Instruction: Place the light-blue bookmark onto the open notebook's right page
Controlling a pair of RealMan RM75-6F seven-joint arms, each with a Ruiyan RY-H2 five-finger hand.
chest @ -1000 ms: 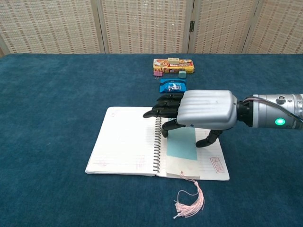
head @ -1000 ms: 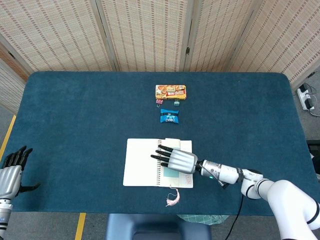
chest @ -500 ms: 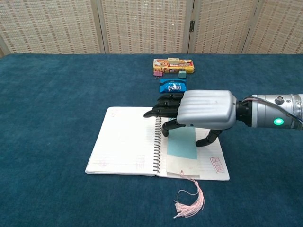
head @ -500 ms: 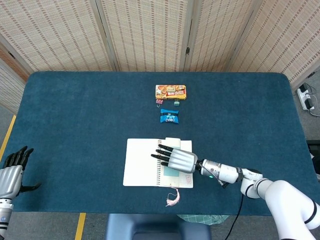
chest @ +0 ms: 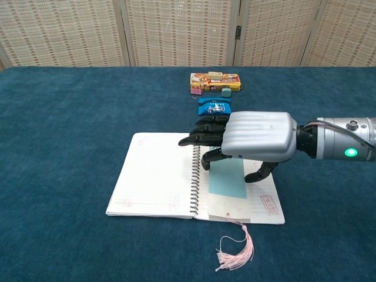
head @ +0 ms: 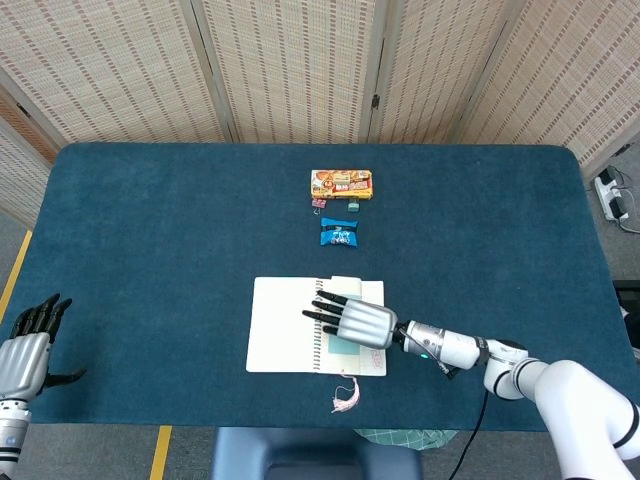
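The open spiral notebook (head: 285,325) (chest: 155,179) lies at the table's front centre. A light-blue bookmark (chest: 228,179) (head: 337,346) lies flat on its right page, and its pink tassel (chest: 236,250) (head: 346,395) trails off the notebook's front edge onto the cloth. My right hand (chest: 249,138) (head: 352,319) hovers palm down over the right page, fingers stretched left across the spiral, thumb hanging down beside the bookmark and holding nothing. My left hand (head: 25,350) hovers open at the far left edge of the table, away from the notebook.
Behind the notebook lie a blue snack packet (head: 339,233) (chest: 214,106), an orange box (head: 341,184) (chest: 214,81) and small clips (head: 319,203) beside it. Blue cloth covers the table (head: 150,230); woven screens stand behind.
The right hand has barely shifted above the right page. The left hand has barely moved at the left edge. The bookmark has shifted slightly right.
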